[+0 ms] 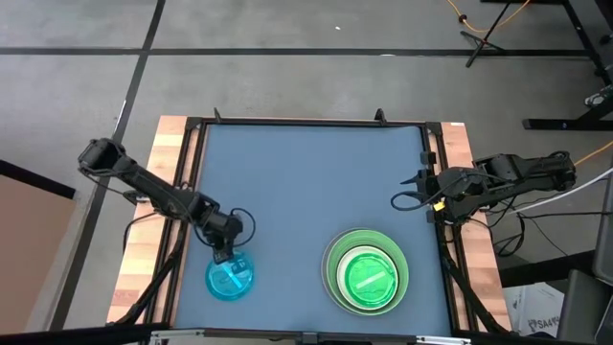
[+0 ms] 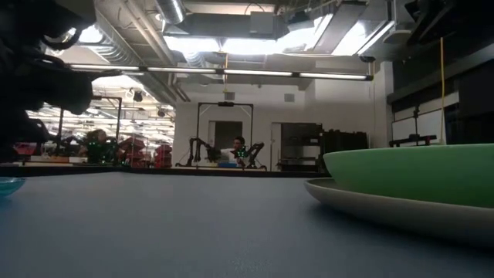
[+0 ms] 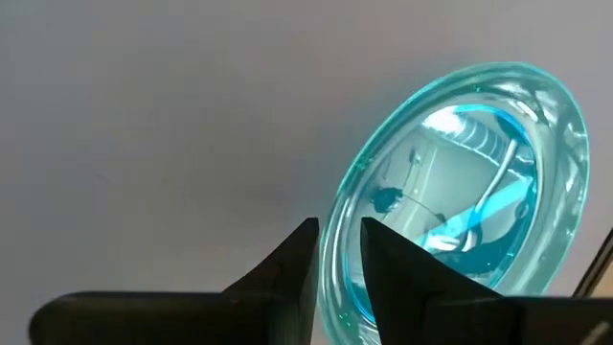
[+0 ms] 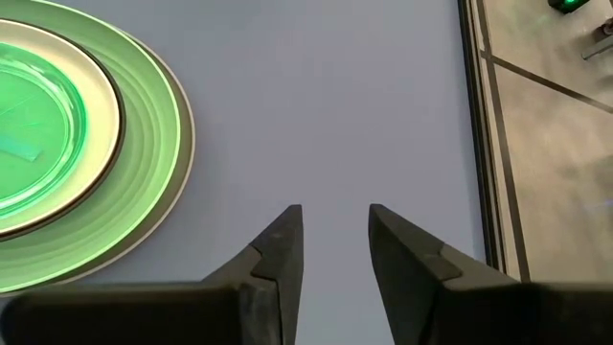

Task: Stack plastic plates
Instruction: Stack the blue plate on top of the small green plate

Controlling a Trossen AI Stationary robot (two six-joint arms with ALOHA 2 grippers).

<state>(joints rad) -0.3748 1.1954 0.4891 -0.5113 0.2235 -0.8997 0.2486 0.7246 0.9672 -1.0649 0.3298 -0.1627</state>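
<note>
Blue plate (image 3: 460, 182), flat on table, rim between open jaws of left end effector (image 3: 337, 251).

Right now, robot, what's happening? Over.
Left gripper part open at rim of small translucent blue plate. Right gripper open, idle at table's right edge. Green plate stack waiting. Path clear.

Bright ceiling lights (image 2: 231, 42), grey floor (image 1: 287, 57)

The stack of plates (image 1: 367, 270) is taken as landmark, set at the near right of the table (image 1: 306, 172). A single small plate (image 1: 230, 279) is placed well to its left. Within the stack, smaller plates are nested on larger ones.
</note>
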